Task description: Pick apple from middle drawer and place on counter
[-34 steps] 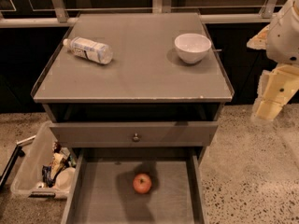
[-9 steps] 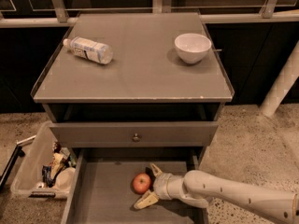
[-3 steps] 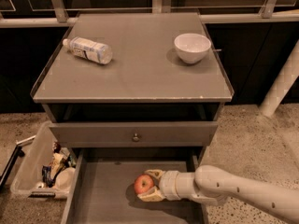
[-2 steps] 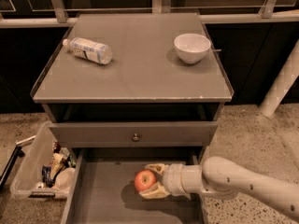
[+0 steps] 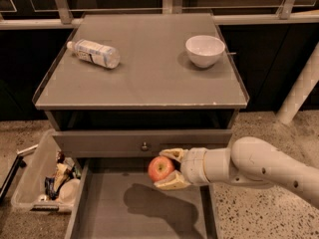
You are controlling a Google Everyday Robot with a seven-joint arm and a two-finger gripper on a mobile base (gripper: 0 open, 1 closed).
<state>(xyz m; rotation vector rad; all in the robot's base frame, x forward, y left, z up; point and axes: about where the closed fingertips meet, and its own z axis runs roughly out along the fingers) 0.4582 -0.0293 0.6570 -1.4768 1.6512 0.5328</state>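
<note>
The red apple (image 5: 159, 168) with yellowish patches is held between the two cream fingers of my gripper (image 5: 166, 169), which is shut on it. The arm reaches in from the right. The apple hangs above the open middle drawer (image 5: 109, 208), a shallow grey tray whose floor shows the apple's shadow. It is level with the closed drawer front with the round knob (image 5: 144, 146). The grey counter (image 5: 144, 68) lies above and behind, with its worn pale front edge.
A plastic bottle (image 5: 94, 53) lies on its side at the counter's left. A white bowl (image 5: 205, 50) stands at the counter's right. A clear bin of clutter (image 5: 47, 178) sits on the floor left of the drawer. A white post (image 5: 301, 91) stands at the right.
My gripper closed on the apple on the drawer floor and has lifted it up, to about the height of the knobbed drawer front.
</note>
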